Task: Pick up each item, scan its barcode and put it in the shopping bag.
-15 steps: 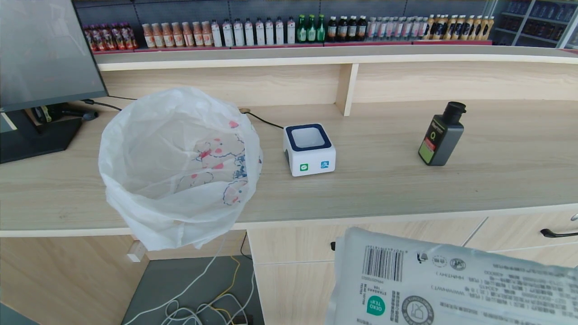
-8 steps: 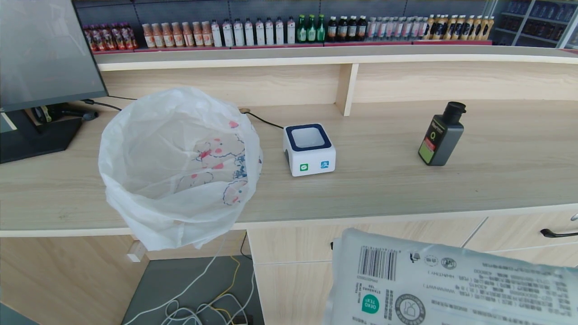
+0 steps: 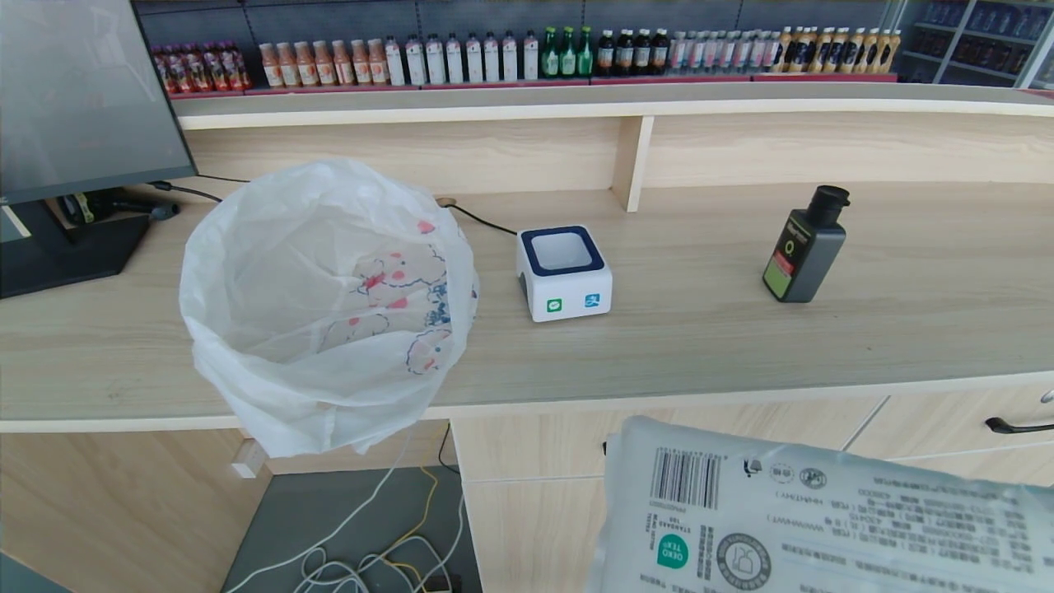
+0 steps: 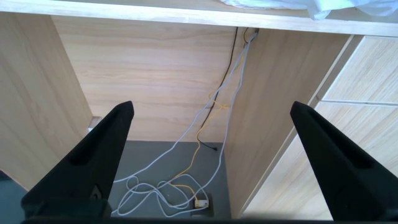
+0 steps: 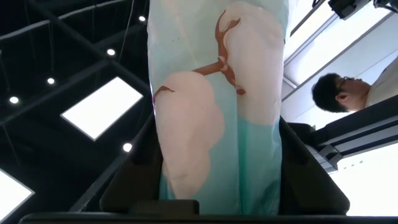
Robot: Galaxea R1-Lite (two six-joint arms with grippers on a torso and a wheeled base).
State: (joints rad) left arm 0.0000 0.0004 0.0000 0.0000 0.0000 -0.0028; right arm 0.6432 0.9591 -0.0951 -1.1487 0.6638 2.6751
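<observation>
A flat white packet [image 3: 823, 511] with a barcode on its upturned back hangs low in front of the counter at the lower right. In the right wrist view its pale green and pink front [image 5: 217, 93] runs between the fingers of my right gripper [image 5: 217, 180], which is shut on it. The white shopping bag [image 3: 329, 305] stands open at the counter's left front edge. A white barcode scanner [image 3: 565, 273] sits mid-counter. A dark bottle [image 3: 805, 245] stands to the right. My left gripper [image 4: 208, 168] hangs open in front of the counter, with nothing between its fingers.
A monitor on a black stand [image 3: 74, 123] occupies the back left. A raised shelf with a wooden divider [image 3: 632, 161] runs behind the counter [image 3: 700, 346]. Cables [image 3: 370, 552] lie on the floor under it, and a drawer handle [image 3: 1017, 426] shows at the right.
The packet has shifted slightly left and a little higher in the head view. Everything on the counter has stayed put.
</observation>
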